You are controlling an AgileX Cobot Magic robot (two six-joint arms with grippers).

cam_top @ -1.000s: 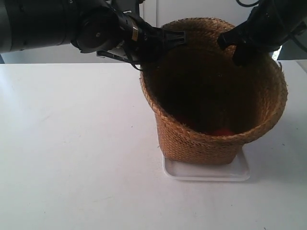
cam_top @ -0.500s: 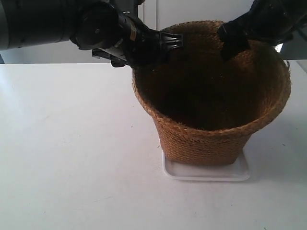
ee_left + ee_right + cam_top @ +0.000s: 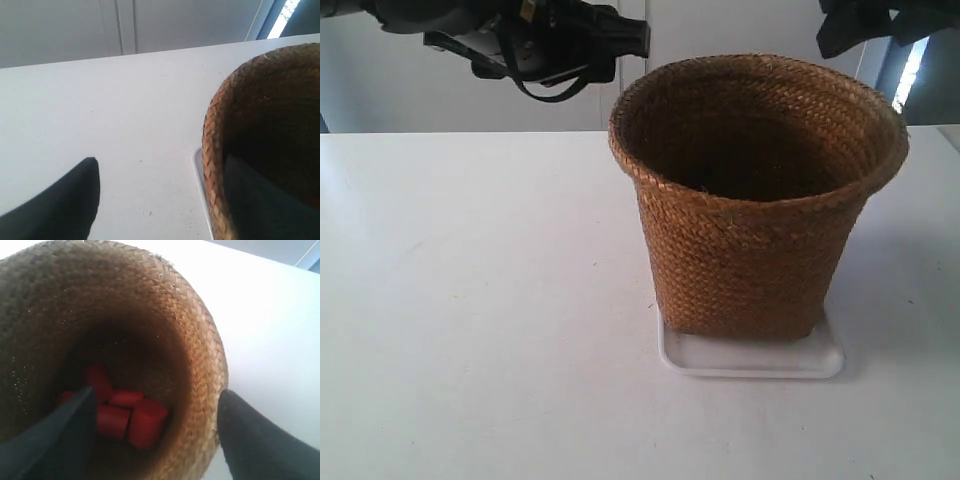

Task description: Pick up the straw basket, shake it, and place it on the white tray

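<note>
A wide white table (image 3: 470, 300) fills most of the exterior view, bare and smooth, with a pale wall behind it. On it, toward that view's right, stands the straw basket (image 3: 750, 250), upright, round and brown, narrowing toward its base and finished with a thick braided rim. No gripper touches it. Above the table two dark arms hang at the top edge of the picture: the arm at the exterior view's left (image 3: 540, 40) sits above and to the side of the basket's rim, and the arm at the exterior view's right (image 3: 865, 25) is up near the far side of the rim, both apart from the straw. The left gripper (image 3: 160, 167) has its jaws part open and holds nothing; one finger shows against the bare table, the other against the dark inside of the basket, with the rim in the gap between them. The right gripper (image 3: 156, 400) is likewise part open and empty, looking straight down into the basket's mouth. Under the basket lies the white tray (image 3: 750, 360), flat and glossy, its rounded front edge sticking out just past the basket's base. At the bottom of the basket lie several small red blocks (image 3: 132, 417), bunched together and touching.
</note>
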